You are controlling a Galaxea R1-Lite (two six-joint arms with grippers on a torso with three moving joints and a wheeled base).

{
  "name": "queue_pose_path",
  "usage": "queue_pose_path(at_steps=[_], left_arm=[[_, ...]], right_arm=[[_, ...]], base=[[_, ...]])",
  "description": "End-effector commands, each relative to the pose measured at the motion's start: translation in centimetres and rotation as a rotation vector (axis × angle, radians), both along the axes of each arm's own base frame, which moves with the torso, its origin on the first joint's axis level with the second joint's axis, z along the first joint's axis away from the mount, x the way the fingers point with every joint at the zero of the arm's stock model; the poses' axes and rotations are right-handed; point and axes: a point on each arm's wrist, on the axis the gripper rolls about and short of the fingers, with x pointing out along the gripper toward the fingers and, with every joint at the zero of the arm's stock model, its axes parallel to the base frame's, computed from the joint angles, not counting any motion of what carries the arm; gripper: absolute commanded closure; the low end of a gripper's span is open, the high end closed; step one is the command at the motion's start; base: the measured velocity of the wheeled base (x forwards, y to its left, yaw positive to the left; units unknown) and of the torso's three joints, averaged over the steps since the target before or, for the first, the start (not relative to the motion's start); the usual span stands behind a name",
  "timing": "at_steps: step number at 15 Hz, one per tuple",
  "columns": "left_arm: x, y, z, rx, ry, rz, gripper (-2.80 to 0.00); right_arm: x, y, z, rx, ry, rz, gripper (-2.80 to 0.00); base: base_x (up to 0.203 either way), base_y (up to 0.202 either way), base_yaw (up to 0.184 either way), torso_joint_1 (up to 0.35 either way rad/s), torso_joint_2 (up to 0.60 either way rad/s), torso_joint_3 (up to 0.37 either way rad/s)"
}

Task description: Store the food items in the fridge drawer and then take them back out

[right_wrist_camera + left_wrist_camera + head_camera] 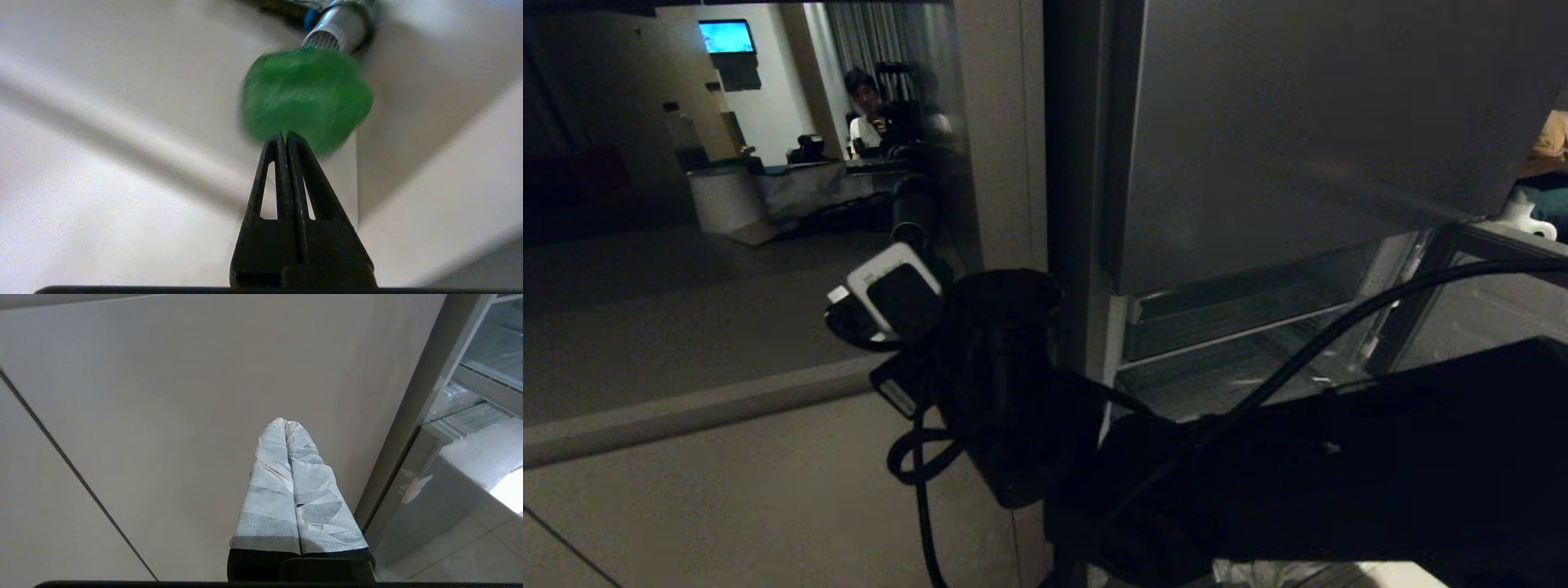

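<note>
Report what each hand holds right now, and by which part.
Nothing is held. The left hand is shut on nothing, facing a plain panel. The right hand is shut too, its tips before a green knob.

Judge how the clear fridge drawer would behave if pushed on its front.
The fridge drawer looks like clear plastic, so probably stiff but light. Wide and shallow, it should slide rather than tip. Its glossy front may be slippery.

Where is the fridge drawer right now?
In the head view the fridge drawer sits right of centre, just under the dark grey fridge panel and behind the robot's right arm.
</note>
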Motion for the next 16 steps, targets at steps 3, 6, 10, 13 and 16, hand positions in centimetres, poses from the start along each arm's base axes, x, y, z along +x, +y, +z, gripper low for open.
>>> queue_pose_path(at_steps=[3,6,10,13,16], left_arm=[[0.0,0.0,0.0,0.000,0.000,0.000,0.00],[0.0,0.0,0.0,0.000,0.000,0.000,0.00],[0.0,0.0,0.0,0.000,0.000,0.000,0.00],[0.0,0.0,0.0,0.000,0.000,0.000,0.00],[0.0,0.0,0.0,0.000,0.001,0.000,0.00]], right_arm=[[-4.9,-6.4,0.5,-0.068,0.067,0.019,0.00],[-7.0,-12.2,0.8,-0.064,0.114,-0.037,0.00],[-8.3,-19.3,-1.5,-0.093,0.193,-0.206,0.00],[-9.6,-22.9,-2.1,-0.049,0.261,-0.292,0.00],[-10.7,-25.6,-2.6,0.002,0.472,-0.394,0.00]], base=[[0.000,0.000,0.000,0.000,0.00,0.000],[0.000,0.000,0.000,0.000,0.00,0.000],[0.000,0.000,0.000,0.000,0.00,0.000],[0.000,0.000,0.000,0.000,0.00,0.000],[0.000,0.000,0.000,0.000,0.00,0.000]])
